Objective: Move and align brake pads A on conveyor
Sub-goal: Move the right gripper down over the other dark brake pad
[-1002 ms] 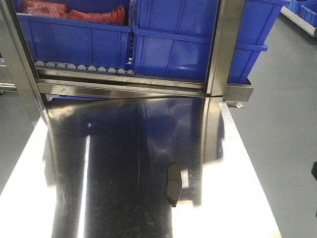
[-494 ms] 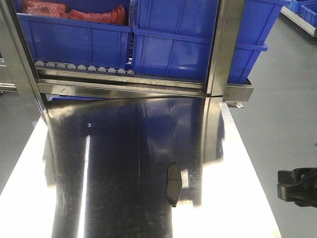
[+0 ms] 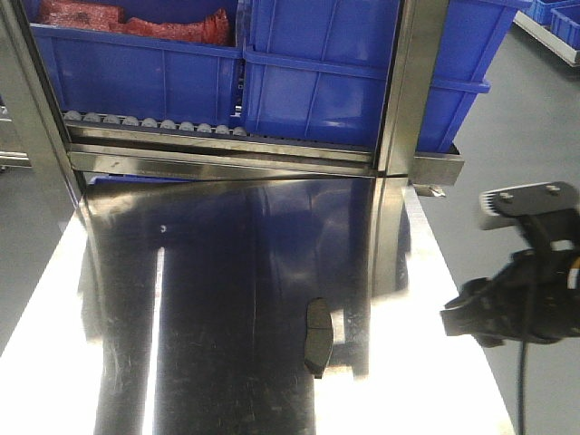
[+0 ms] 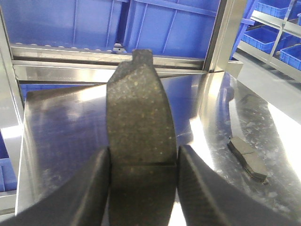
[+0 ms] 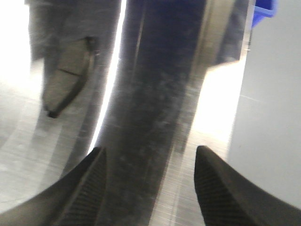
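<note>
Steel table (image 3: pixel 208 299): broad open surface left of the lying brake pad (image 3: pixel 317 337), sole obstacle on top. Far edge walled by blue bins (image 3: pixel 317 82) and steel upright (image 3: pixel 412 91). Right gripper (image 5: pixel 150 181) spread, gap unoccupied. Left gripper (image 4: pixel 143 157) filled by held brake pad (image 4: pixel 138 113).

- The left pincer (image 4: pixel 143 162) gripped a brake pad (image 4: pixel 138 113) between its fingers.
- A second brake pad (image 4: pixel 248 158) lay on the shiny table (image 4: pixel 66 136) to the right.
- Blue bins (image 4: pixel 164 23) stood behind.
</note>
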### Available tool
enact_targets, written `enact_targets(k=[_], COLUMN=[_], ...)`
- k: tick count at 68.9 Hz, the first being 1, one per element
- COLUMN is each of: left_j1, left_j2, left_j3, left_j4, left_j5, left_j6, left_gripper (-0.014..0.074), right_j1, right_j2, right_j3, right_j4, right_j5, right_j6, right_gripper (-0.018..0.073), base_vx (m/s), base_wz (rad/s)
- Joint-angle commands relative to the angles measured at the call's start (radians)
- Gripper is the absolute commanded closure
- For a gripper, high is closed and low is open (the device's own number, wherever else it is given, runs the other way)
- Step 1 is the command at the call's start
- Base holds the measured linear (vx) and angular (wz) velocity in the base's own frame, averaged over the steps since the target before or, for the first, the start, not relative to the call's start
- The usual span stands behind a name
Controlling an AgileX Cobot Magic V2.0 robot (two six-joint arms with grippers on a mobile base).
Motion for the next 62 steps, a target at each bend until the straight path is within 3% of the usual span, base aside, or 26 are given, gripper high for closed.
enact_targets(k=[1, 12, 34, 62], left_j1=[-0.001, -0.001, -0.001, -0.001], left_j2=[0.007, 0.007, 0.007, 0.007], left_j3=[-0.029, -0.029, -0.029, -0.029], left_j4=[0.008, 0.008, 0.008, 0.008], left_j5=[-0.088, -0.088, -0.088, -0.088], left_j6=[-0.006, -0.006, -0.006, -0.006], left_gripper=[0.0603, 0.0603, 0.0603, 0.0603], right_j1=[0.066, 0.141, 0.277, 0.301], right_j2=[0.033, 0.144, 0.409, 0.625], right_j3=[-0.062, -0.127, -0.338, -0.498], right_j4=[-0.044, -0.104, -0.104, -0.085], right_j5=[-0.041, -0.032, 0.061, 0.139], right_j6=[0.102, 0.275, 0.375, 0.484], right_gripper=[0.0162, 0.0162, 0.0162, 0.0162], base_vx=[0.0, 0.0, 0.0, 0.0], base_wz=[0.0, 0.0, 0.0, 0.0])
